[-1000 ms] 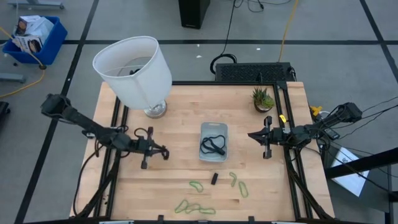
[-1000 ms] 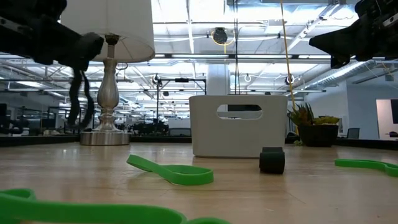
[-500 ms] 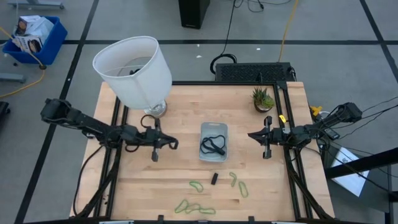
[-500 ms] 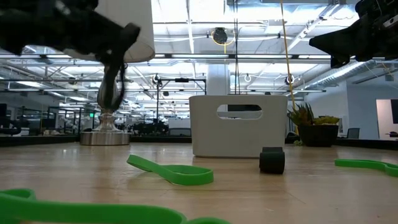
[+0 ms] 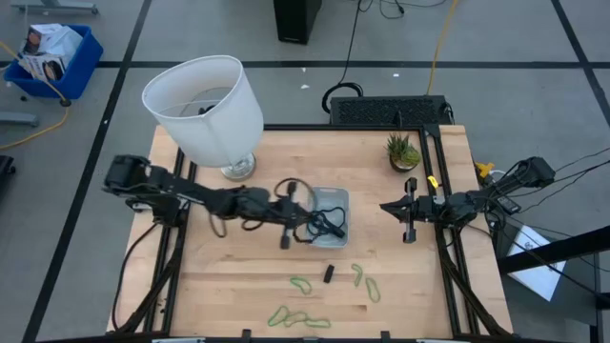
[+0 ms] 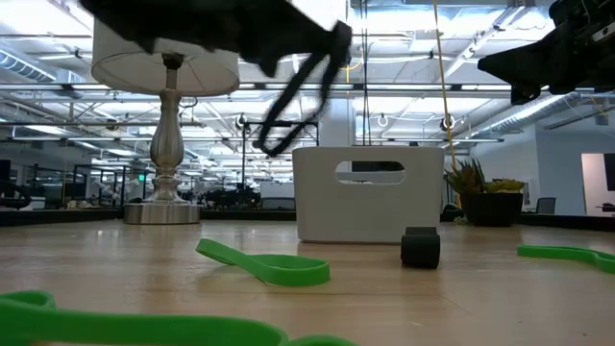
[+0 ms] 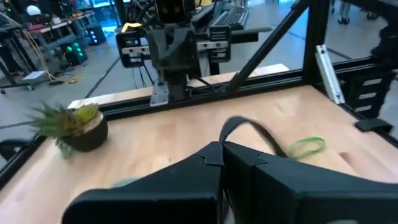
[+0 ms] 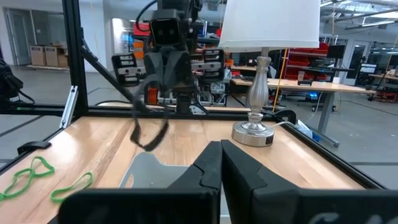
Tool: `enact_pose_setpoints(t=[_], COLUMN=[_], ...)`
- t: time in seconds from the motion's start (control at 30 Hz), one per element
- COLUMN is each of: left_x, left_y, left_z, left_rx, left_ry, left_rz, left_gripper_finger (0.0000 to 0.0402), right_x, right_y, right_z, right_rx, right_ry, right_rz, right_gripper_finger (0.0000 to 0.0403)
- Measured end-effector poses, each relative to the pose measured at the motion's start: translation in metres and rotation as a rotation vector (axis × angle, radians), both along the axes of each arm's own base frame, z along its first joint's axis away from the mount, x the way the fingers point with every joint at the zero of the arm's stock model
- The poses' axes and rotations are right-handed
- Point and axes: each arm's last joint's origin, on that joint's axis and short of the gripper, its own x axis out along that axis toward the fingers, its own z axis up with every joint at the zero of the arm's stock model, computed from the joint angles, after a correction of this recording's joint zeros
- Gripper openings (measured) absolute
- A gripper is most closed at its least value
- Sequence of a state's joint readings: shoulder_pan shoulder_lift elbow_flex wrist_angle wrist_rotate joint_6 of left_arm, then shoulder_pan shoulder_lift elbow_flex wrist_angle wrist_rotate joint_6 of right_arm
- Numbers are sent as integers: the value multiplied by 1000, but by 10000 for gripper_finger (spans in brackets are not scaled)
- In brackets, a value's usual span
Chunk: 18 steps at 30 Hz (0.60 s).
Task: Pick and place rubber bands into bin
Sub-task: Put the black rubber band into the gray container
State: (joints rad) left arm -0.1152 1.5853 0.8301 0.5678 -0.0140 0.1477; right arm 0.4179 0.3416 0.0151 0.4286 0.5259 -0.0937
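Rubber bands: logged in three lots. Over the last second, watched the left arm swing from the table's left edge, near the lamp, across to the bin. Found the left gripper pinched narrow on one black rubber band, which dangled as a loose loop just over the bin's left wall, not yet inside. Found the right gripper closed on nothing, parked above the right edge, unmoved. Noted black bands already lying in the bin. Judged this carry nearly over, with only the release above the tray left for this loop. Judged the task roughly half done: green bands lay flat near the front edge, a cluster and a looser few on either side of the small black block. Recorded the surface as a pale wooden table in a dark frame, with a small potted plant at back right. Beyond: grey taped floor, blue crate, cables.
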Motion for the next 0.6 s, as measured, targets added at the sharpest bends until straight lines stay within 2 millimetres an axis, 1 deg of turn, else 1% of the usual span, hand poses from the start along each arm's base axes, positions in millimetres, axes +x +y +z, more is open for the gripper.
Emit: enact_pose_setpoints(t=[0.07,0.17,0.27,0.33,0.43,0.5,0.6], left_x=[16,37,53,59,64,65,66], left_y=[4,11,23,29,37,39,40], left_z=[2,-2,-11,-23,-42,-50,-55], left_rx=[15,27,23,9,-22,-36,-51], left_ry=[11,44,86,126,187,209,223], left_rz=[-26,-58,-43,-32,-6,5,17], left_gripper_finger=[2,2,2,2,6,19,55], right_x=[0,0,0,0,0,0,0], right_y=[0,0,0,0,0,0,0], right_z=[0,0,0,0,-2,-2,-2], right_rx=[0,-1,-1,-1,-7,-11,-10], right_ry=[0,0,1,2,15,23,21], right_rz=[-1,-1,-1,-1,-1,-1,-1], right_gripper_finger=[0,0,0,0,0,0,0])
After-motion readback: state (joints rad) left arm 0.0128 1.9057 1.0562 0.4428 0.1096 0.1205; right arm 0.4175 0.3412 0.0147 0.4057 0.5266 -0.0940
